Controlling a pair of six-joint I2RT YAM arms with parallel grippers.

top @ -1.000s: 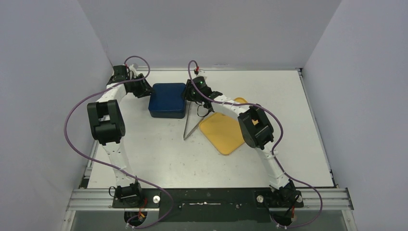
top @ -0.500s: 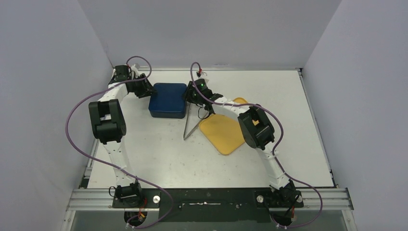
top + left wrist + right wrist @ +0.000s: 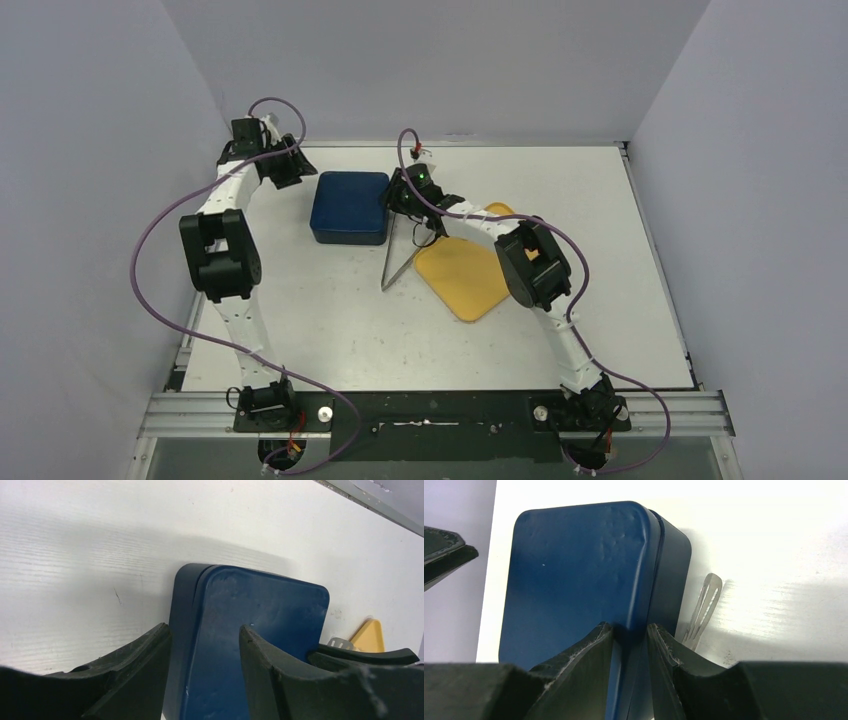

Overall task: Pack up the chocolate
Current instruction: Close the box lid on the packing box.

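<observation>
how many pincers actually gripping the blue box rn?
1. The right pincer is closed on the lid edge at the right side of the blue box. The left pincer is open at the box's left side, gripping nothing.

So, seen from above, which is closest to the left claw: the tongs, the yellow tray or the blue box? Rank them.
1. The blue box, just right of the left claw.
2. The metal tongs, beyond the box.
3. The yellow tray, farthest right.
</observation>
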